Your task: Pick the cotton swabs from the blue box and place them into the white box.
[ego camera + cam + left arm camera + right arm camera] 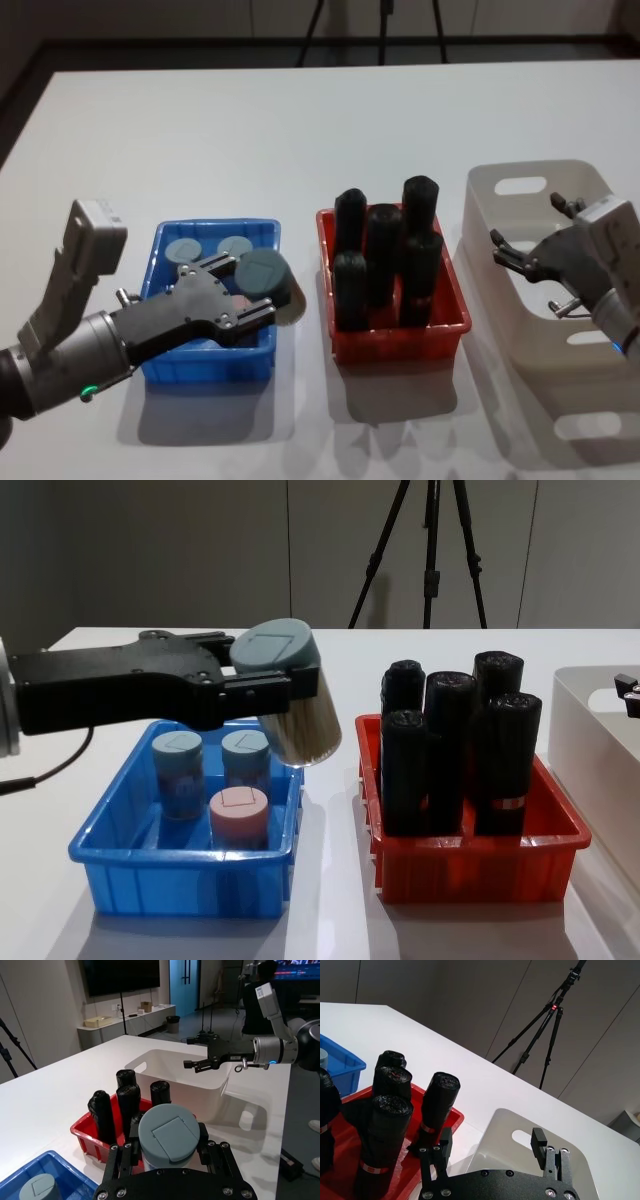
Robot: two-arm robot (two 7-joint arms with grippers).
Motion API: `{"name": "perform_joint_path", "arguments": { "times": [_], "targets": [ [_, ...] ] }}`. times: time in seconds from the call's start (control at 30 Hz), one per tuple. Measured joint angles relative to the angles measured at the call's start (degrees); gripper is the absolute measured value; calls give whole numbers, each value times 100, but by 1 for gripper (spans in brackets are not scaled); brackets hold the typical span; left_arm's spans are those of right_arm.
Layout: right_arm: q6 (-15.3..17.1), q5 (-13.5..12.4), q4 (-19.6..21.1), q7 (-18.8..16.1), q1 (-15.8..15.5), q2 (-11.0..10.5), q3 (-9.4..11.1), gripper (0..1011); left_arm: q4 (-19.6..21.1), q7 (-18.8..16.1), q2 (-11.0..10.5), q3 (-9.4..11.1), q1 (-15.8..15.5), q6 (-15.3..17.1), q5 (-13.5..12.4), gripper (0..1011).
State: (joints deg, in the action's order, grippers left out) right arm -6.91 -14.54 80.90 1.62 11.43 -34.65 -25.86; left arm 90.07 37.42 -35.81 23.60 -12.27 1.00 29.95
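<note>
My left gripper [252, 292] is shut on a cotton swab tub [266, 275] with a grey-blue lid, holding it tilted in the air above the right rim of the blue box [210, 366]. The chest view shows the tub [296, 705] clear of the blue box [180, 885]. Two grey-blue tubs [177, 765] [246, 757] and a pink-lidded one [239, 815] remain inside it. The white box [482, 215] stands at the far right. Above it my right gripper [518, 256] hovers open and empty, also seen across the table from the left wrist [193, 1053].
A red bin [400, 346] packed with several tall black cylinders [385, 255] stands between the blue box and the white box. A tripod [428, 555] stands behind the table's far edge.
</note>
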Motion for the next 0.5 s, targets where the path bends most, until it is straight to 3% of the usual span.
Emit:
{"name": "perform_joint_path", "arguments": {
  "times": [0.5],
  "targets": [
    [0,0,0,0,0,0,0,1001,-67,227,63,372,-297,-84,107,652]
  ]
}}
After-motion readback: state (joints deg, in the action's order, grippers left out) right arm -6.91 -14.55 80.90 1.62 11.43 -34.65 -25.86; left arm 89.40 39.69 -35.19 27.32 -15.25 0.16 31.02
